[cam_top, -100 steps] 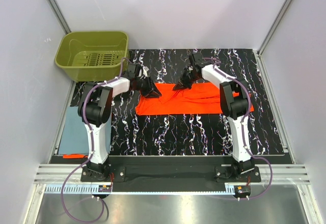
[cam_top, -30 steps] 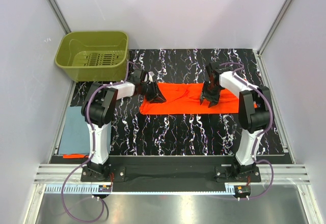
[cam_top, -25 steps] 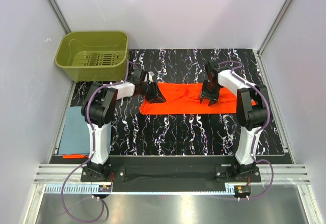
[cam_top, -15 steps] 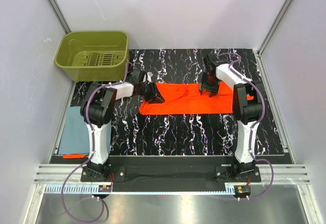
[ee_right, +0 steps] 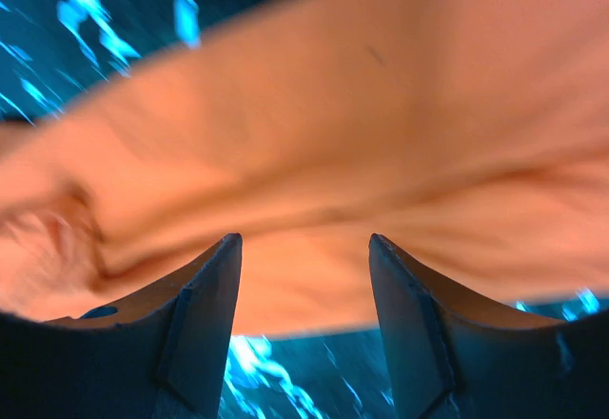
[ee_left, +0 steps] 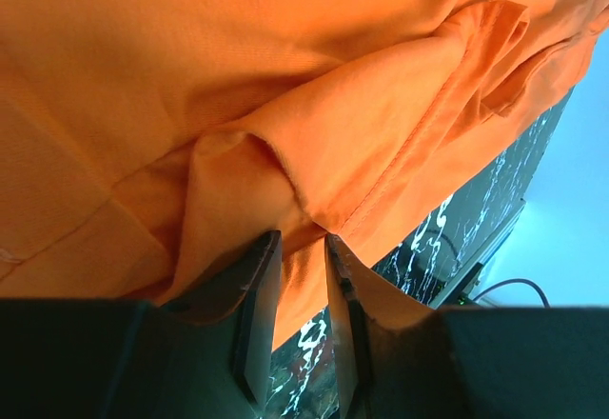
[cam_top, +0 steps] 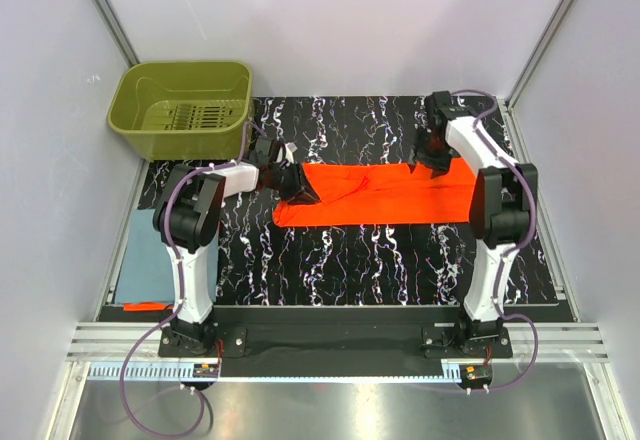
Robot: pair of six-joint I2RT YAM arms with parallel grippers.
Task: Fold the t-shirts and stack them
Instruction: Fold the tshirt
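The orange t-shirt lies as a long flat strip across the black marbled mat. My left gripper is at its left end, shut on a bunched fold of the orange cloth; in the left wrist view that fold sits between the narrow jaws of the left gripper. My right gripper hovers over the shirt's far right edge. In the right wrist view the right gripper is open, with blurred orange cloth beyond its tips and nothing held. A folded blue-grey t-shirt lies flat at the left, on the mat.
An olive-green basket stands at the back left. The marbled mat covers the table between the white side walls. A small orange strip shows by the blue-grey shirt's near edge.
My right gripper has moved from the shirt's right-middle toward the far right corner, and its jaws have widened. The left gripper has kept its grip at the left end.
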